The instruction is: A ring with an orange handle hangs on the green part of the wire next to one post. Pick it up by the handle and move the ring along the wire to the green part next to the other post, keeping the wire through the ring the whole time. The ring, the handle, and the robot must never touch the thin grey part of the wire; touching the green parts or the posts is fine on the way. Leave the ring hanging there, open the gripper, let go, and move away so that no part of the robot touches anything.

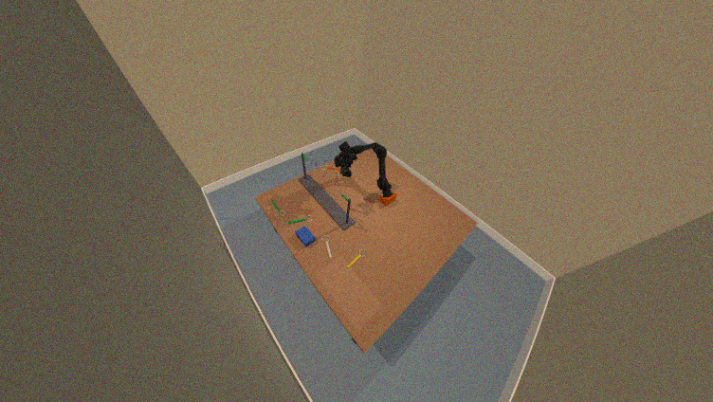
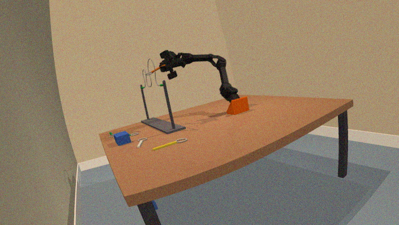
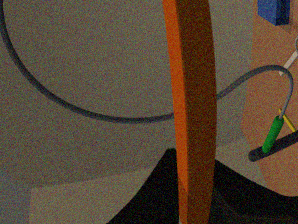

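The orange handle [image 1: 331, 169] [image 2: 157, 68] [image 3: 192, 100] is clamped in my gripper [image 2: 163, 66] [image 3: 180, 155], which is shut on it. The handle slopes down from the fingers to the ring [image 2: 152, 71] in the exterior view. The ring is high up among the middle bends of the thin grey wire [image 3: 130, 120], between the two posts. It is out of sight in the wrist view, and whether it touches the wire is too small to tell. Green parts [image 2: 162, 85] [image 2: 142, 87] [image 3: 273, 135] end the wire at the near post [image 1: 348, 211] [image 2: 168, 106] and the far post [image 1: 303, 165] [image 2: 144, 103].
The posts stand on a dark base [image 1: 324, 199] [image 2: 159, 122]. A blue block [image 1: 304, 236] [image 2: 122, 138], a white-handled ring [image 1: 328, 248] [image 2: 140, 143], a yellow-handled ring [image 1: 354, 260] [image 2: 165, 145] and two green-handled rings lie on the table beside the base.
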`<control>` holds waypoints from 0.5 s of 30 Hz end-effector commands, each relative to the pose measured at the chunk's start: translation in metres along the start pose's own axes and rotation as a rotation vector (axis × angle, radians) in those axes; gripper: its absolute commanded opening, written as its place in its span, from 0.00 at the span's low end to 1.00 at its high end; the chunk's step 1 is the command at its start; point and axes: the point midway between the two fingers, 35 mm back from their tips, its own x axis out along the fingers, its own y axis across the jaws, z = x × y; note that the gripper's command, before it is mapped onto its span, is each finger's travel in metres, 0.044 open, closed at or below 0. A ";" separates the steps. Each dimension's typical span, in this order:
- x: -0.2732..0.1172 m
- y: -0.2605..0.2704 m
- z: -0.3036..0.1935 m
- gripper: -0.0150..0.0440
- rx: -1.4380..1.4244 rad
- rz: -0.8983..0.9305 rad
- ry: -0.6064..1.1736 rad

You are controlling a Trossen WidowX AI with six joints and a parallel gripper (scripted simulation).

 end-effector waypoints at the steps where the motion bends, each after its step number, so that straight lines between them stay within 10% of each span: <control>1: 0.002 0.000 0.001 0.00 -0.051 -0.024 -0.005; 15: 0.003 -0.008 0.002 0.00 -0.214 -0.116 -0.025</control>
